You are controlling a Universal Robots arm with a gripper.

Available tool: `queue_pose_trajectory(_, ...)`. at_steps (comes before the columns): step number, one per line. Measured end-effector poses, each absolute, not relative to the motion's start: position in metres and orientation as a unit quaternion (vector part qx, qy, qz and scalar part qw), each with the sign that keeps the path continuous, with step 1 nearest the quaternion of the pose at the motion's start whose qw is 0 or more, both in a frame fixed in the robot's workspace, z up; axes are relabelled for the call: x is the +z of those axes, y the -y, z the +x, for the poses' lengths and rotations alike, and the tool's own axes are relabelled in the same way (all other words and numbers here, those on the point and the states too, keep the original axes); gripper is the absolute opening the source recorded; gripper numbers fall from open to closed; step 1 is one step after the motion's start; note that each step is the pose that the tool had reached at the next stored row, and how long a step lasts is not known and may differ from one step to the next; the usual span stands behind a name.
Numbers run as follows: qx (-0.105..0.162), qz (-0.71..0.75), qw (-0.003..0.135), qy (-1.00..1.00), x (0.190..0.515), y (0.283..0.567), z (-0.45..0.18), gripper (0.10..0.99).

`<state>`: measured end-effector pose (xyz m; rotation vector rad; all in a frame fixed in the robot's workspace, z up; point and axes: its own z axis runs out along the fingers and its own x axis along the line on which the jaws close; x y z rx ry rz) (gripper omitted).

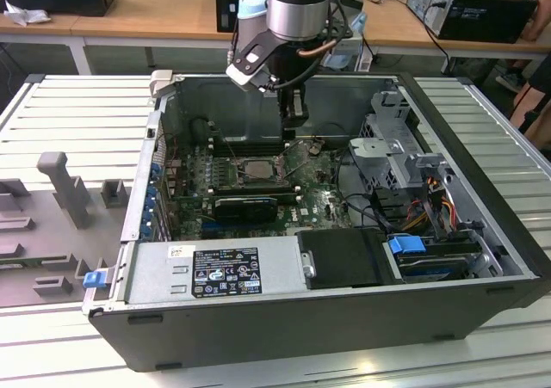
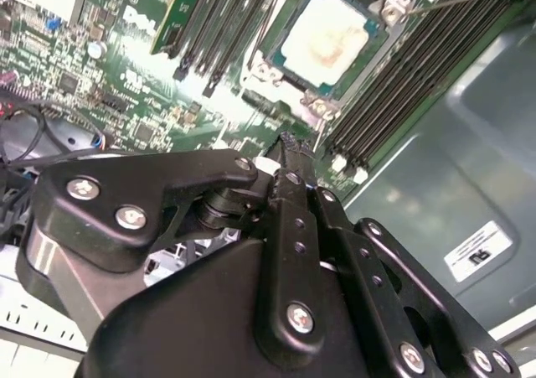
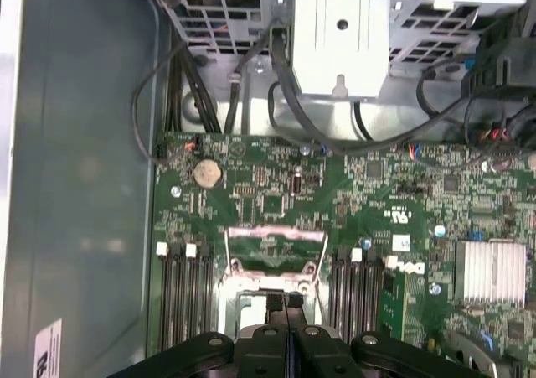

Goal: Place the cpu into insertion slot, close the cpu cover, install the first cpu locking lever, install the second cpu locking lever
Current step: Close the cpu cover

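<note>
Sitting flat in the insertion slot (image 2: 276, 59) inside the open computer case (image 1: 258, 319), the cpu (image 2: 328, 38) looks already placed; just toward the exterior view's right of it the hand (image 1: 293, 132) hangs clenched, nothing gripped, tips near the slot's rim, probably pinched narrow to push rather than grasp.

Dull silver square cpu (image 2: 328, 36) lies flat in the insertion slot (image 1: 244, 161), the thin silver cpu cover (image 2: 268, 63) standing open beside it, at 10 o'clock from the case (image 1: 344, 319) middle in the exterior view
</note>
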<state>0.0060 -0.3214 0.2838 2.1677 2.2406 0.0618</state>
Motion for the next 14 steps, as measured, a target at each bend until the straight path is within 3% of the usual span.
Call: queue_pose_trajectory(14, 0.020, 0.695, 0.012, -0.718, 0.2818, 0.3216, 0.0170, 0.106)
